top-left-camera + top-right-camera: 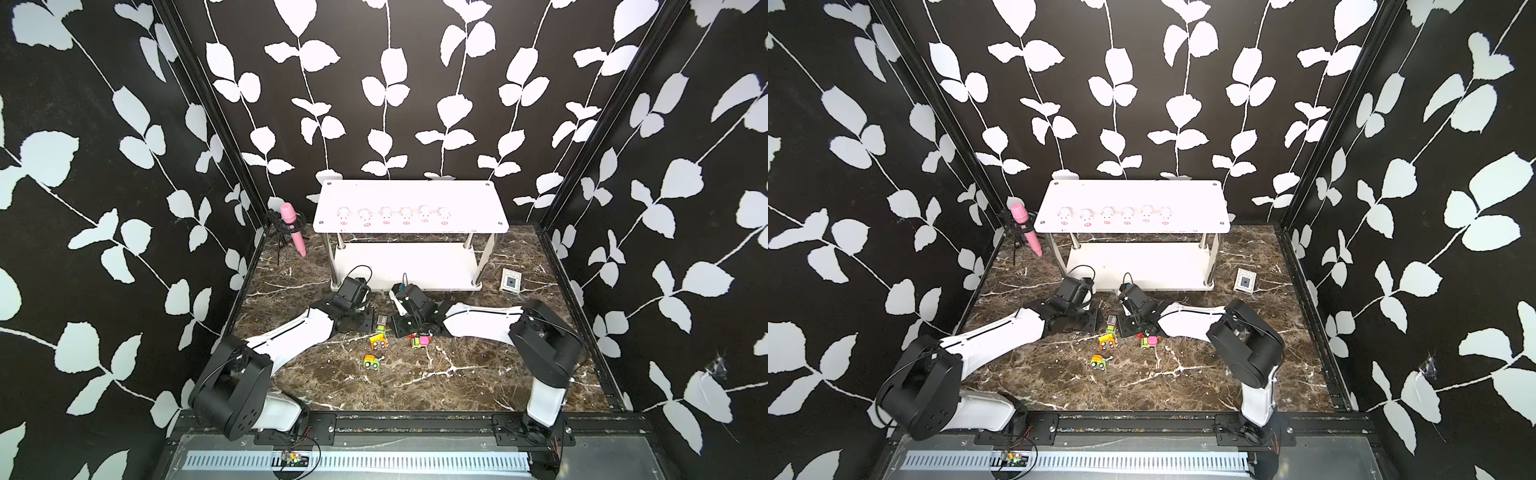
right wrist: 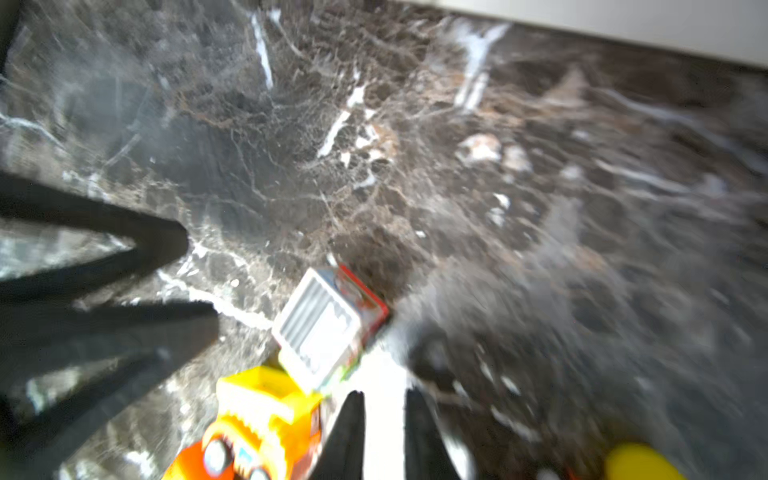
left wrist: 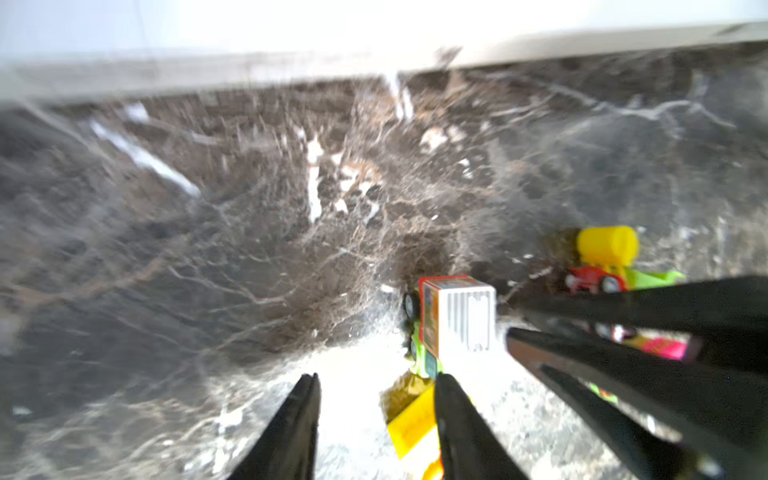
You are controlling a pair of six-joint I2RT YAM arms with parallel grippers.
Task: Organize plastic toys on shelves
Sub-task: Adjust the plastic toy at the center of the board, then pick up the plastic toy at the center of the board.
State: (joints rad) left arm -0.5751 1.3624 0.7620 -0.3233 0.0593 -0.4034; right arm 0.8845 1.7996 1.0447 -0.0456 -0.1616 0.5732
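The shelves [image 1: 478,195] stand at the back, with several pale-pink pigs [image 1: 386,215] in a row on the top board. Small vehicles lie on the marble floor in front: a white-box truck [image 1: 381,321], a yellow one [image 1: 378,341], a green-and-pink one [image 1: 420,341] and an orange-and-green one [image 1: 372,361]. Both arms reach low over this cluster. My left gripper [image 3: 378,376] is open and empty, with the yellow truck [image 3: 409,419] partly in view between its fingers. My right gripper [image 2: 384,395] shows a narrow empty gap beside the box truck [image 2: 328,328].
A pink microphone [image 1: 293,226] on a black tripod stands left of the shelves. A white-and-blue card box [image 1: 510,281] lies to their right. Black leaf-patterned walls close in three sides. The two grippers' fingers are close together over the vehicles.
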